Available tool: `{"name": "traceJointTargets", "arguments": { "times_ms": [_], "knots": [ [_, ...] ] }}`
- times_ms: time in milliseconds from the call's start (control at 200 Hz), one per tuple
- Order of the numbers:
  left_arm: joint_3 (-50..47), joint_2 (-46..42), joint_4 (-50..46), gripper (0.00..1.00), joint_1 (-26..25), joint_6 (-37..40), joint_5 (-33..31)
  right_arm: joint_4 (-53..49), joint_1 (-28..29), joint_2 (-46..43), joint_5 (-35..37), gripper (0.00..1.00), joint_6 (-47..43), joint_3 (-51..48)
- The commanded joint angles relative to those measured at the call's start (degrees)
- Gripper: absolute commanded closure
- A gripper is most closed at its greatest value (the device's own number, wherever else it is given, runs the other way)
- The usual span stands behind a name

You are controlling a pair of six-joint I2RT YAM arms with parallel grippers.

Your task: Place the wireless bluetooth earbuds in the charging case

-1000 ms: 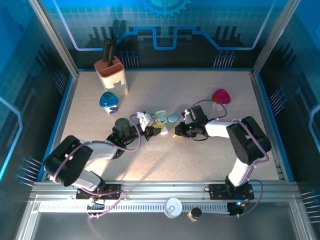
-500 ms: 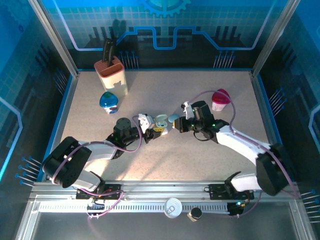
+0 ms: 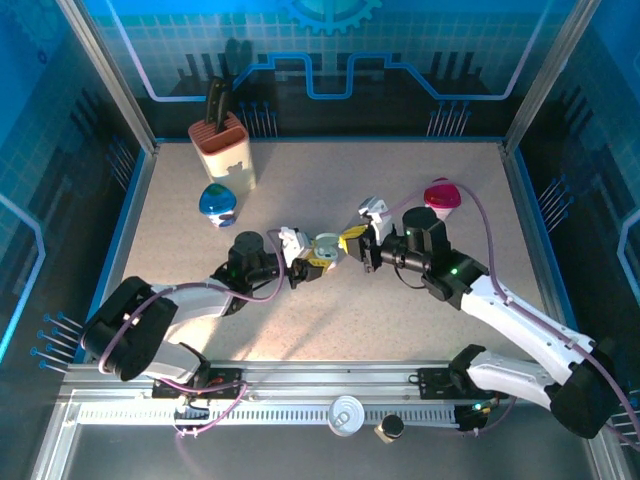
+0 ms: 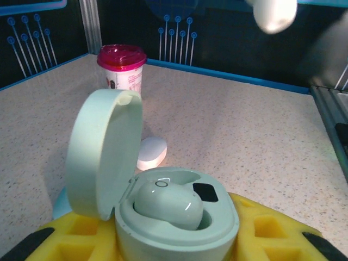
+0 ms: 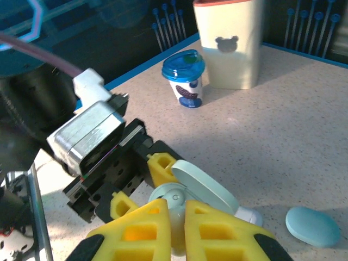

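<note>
Mid-frame above the counter (image 3: 430, 170), the left jaws clamp an open mint case (image 4: 179, 231) with an earbud (image 4: 168, 205) seated. Right jaws pinch a second earbud (image 5: 175, 209) just beside it.

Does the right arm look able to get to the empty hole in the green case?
Probably yes. The lid of the case stands open, one slot is bare, and the right hand, pinching an earbud, hovers close by.

Worktop (image 3: 400, 170) | charging case (image 3: 325, 243) held above centre, one earbud (image 4: 168, 204) in it | pebble-shaped piece (image 4: 151, 153) just right of case | knife block (image 3: 224, 145) rear left, lidded cup (image 3: 217, 203) before it | second cup (image 3: 440, 197) rear right
</note>
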Motion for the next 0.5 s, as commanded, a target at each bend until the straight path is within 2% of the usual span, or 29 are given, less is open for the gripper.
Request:
{"name": "traceJointTargets", "arguments": {
  "times_ms": [0, 495],
  "knots": [
    [1.8, -2.4, -1.1, 0.69, 0.3, -0.7, 4.1, -0.1, 1.5, 0.7, -2.5, 0.91, -4.2, 1.6],
    [2.3, -5.9, -3.4, 0.69, 0.3, -1.6, 6.5, -0.8, 2.6, 6.1, -1.4, 0.91, -7.3, 1.6]
  ]
}}
